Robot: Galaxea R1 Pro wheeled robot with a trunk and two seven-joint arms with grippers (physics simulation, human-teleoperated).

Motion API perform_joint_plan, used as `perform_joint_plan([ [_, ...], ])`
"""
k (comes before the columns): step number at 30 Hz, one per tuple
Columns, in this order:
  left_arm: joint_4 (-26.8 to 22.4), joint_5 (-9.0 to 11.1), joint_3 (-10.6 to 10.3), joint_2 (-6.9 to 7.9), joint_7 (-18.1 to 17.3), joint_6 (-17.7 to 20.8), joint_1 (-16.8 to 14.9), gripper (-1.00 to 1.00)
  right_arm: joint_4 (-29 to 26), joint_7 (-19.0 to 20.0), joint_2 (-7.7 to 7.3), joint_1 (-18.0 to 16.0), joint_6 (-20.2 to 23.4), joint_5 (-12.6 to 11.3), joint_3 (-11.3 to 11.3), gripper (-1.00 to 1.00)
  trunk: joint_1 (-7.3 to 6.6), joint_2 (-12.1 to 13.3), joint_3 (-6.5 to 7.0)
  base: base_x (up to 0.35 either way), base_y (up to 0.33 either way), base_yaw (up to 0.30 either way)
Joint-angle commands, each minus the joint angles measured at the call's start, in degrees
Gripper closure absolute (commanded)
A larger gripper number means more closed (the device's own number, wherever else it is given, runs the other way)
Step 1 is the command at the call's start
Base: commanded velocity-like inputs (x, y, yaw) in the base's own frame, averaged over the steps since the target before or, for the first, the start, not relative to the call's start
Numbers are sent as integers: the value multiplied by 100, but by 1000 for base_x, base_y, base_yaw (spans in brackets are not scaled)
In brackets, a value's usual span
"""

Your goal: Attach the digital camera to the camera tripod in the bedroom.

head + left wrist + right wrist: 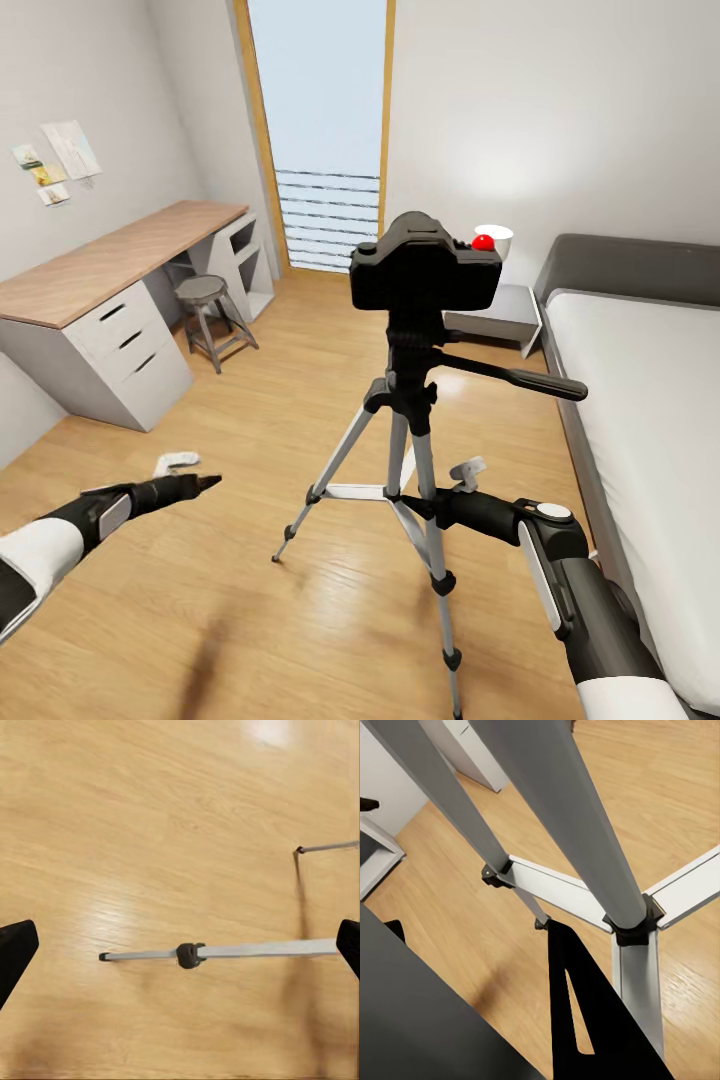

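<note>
The right gripper [462,478] reaches in among the legs of the camera tripod [410,440], low by the centre brace; whether its fingers are spread I cannot tell. The digital camera [425,265] sits atop the tripod head, well above it. The left gripper [190,472] hangs spread over bare wood floor [250,420], holding nothing, apart from the tripod. A stool [208,318] and desk [110,300] stand beyond; the bed [640,400] lies rightward.
</note>
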Motion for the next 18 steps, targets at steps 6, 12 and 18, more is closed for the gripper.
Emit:
perform_joint_plan([
  [6,106,372,11,-35,120,-191,710,-100,-2,42,1,-5,-44,342,-14,100,4,-10,-9,0,0,0],
  [12,127,494,6,-91,1150,-146,1413,-100,-2,42,2,-5,-44,334,-14,100,4,-10,-9,0,0,0],
  [18,130,535,7,-260,1914,214,2155,-100,-2,42,-2,-5,-40,332,-20,100,4,-10,-9,0,0,0],
])
